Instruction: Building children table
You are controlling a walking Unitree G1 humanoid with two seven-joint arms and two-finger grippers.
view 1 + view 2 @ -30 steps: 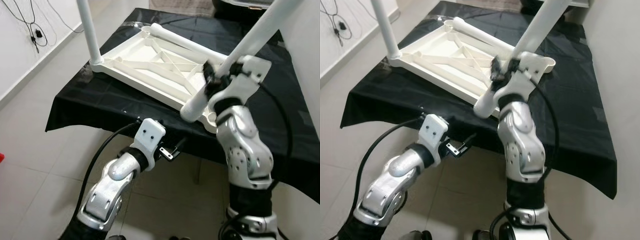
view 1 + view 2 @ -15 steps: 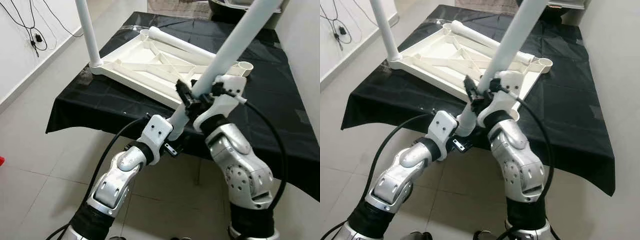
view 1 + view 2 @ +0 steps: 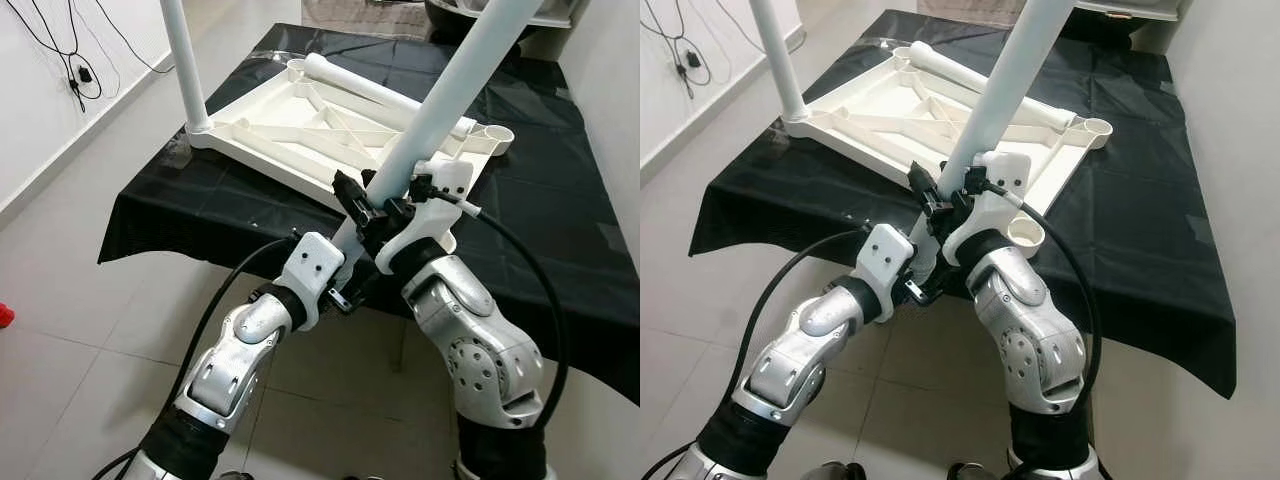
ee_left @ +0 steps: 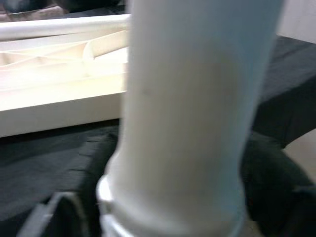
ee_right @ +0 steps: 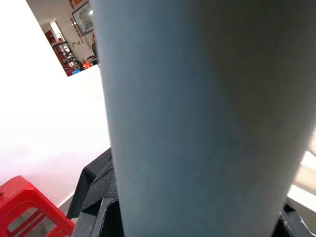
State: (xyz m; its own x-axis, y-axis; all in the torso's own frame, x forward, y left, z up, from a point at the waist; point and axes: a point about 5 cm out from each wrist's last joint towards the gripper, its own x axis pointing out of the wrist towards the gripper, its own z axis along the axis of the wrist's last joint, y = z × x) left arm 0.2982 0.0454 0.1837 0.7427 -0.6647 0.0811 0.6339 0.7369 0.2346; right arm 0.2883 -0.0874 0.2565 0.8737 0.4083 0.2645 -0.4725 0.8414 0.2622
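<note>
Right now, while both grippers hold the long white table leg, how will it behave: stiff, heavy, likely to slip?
The table leg looks like a stiff hollow plastic tube, probably light. Its smooth round surface could slip or turn in the right gripper and left gripper. Held near its lower end, the long part above may swing.

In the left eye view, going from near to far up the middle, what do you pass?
Left gripper on the lower end of the slanted white plastic table leg → right gripper clamped higher on it → upside-down white plastic tabletop on the black tablecloth → loose white leg lying across the tabletop.
</note>
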